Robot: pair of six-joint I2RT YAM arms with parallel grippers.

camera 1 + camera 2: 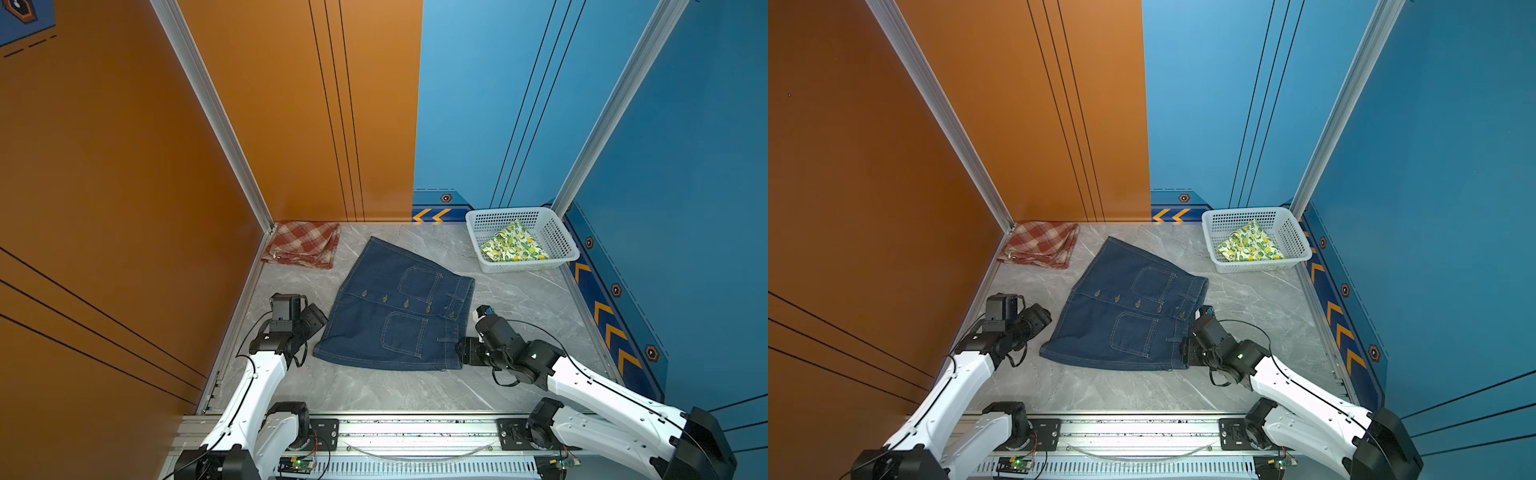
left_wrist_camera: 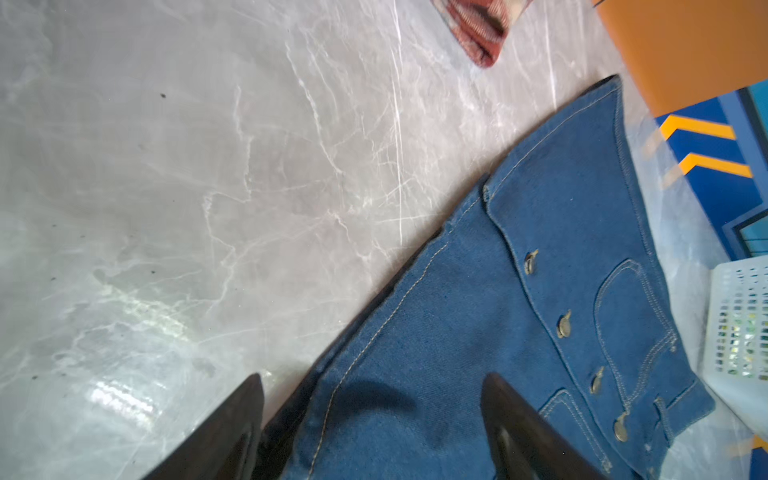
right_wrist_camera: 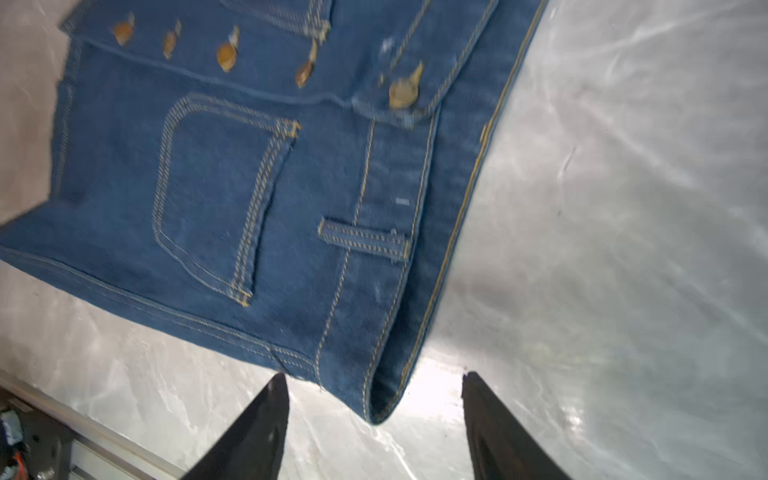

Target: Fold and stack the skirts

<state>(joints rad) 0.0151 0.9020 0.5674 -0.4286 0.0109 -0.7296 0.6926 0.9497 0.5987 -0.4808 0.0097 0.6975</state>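
"So, where does each skirt lie?"

"Denim skirt [image 1: 395, 307] lies spread flat in the middle of the table [image 1: 395, 390], buttons and pockets up, not yet folded. Plaid skirt [image 1: 303, 243] sits folded in the far left corner. Lemon skirt [image 1: 515, 245] is bunched inside the basket [image 1: 557, 237] at the far right."

"And the grippers?"

"Both have their jaws apart and hold nothing. Left gripper [image 2: 374, 376] hovers at the hem side, with one finger over the cloth and one over bare table. Right gripper [image 3: 374, 374] brackets the near corner of the waistband without pinching it."

"What worries you from here?"

"Denim looks stiff, and it lies in two layers. If a jaw closes on the top layer alone, I judge the skirt will gape open instead of folding. The left finger over the cloth could push the hem into a ridge on the way down. If one arm lifts ahead of the other, the crease will come out skewed. A lopsided bundle would then sit badly on the plaid one."
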